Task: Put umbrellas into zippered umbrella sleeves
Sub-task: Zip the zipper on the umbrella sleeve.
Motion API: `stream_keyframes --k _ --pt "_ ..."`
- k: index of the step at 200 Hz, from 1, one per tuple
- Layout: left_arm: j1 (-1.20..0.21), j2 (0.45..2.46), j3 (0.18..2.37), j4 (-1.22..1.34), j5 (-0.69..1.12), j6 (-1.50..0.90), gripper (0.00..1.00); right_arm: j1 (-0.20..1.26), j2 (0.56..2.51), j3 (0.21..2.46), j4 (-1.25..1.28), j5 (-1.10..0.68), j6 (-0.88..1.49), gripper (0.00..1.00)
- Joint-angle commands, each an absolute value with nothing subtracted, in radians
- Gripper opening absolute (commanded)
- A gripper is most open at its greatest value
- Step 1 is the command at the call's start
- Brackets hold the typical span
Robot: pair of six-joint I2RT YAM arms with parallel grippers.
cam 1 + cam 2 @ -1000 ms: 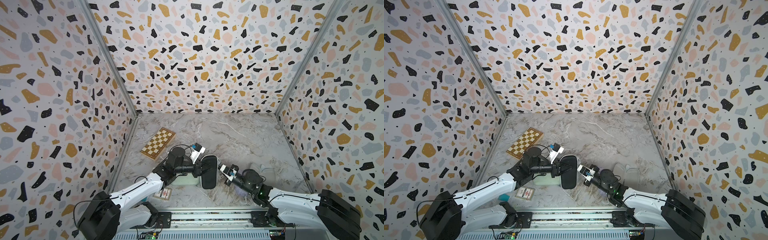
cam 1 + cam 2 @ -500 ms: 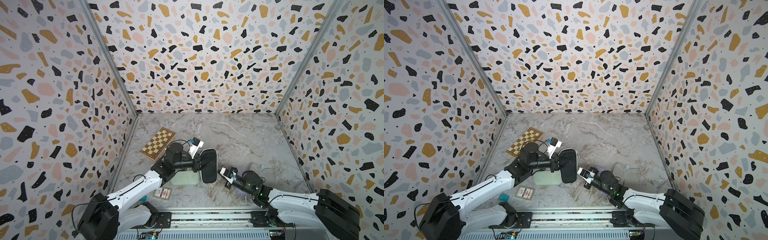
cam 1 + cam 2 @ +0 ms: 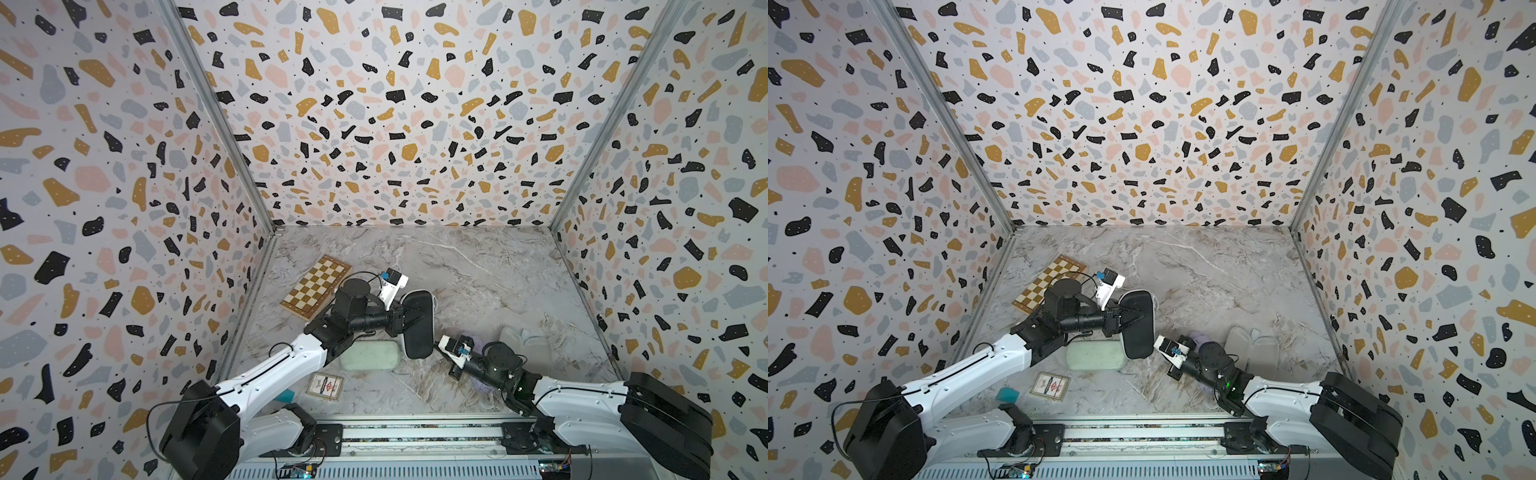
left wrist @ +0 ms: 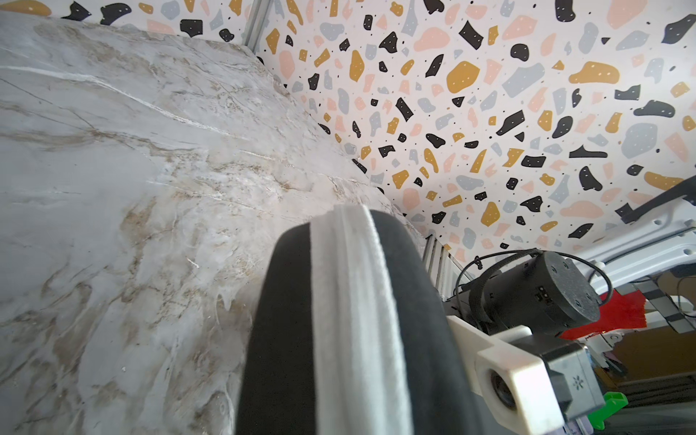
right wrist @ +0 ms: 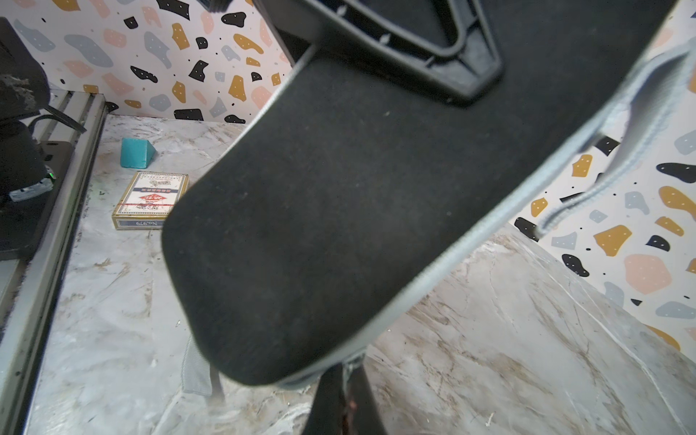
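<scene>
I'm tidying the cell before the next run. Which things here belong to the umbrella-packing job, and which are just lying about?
Job:
black case, held in the left gripper
mint green case
lilac item, partly hidden
open grey-lined case

Lying about:
chessboard
card box
teal block

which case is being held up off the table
The black case, clamped in the left gripper; the mint case and the open pale case lie on the table.
</scene>
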State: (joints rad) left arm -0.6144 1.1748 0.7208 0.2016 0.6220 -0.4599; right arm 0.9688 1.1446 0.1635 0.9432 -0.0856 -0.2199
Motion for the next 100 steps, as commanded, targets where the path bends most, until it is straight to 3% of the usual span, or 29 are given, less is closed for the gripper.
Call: stream_keyframes --k 1,100 --pt "-0.601 1.144 0.783 0.422 0.519 -0.454 0.0 0.997 1.151 0.163 0.966 -0.209 -0.197 0.0" --pt "-0.601 1.129 0.703 0.575 0.408 -0.54 0.0 1.032 1.202 0.174 1.001 -0.265 -0.151 0.0"
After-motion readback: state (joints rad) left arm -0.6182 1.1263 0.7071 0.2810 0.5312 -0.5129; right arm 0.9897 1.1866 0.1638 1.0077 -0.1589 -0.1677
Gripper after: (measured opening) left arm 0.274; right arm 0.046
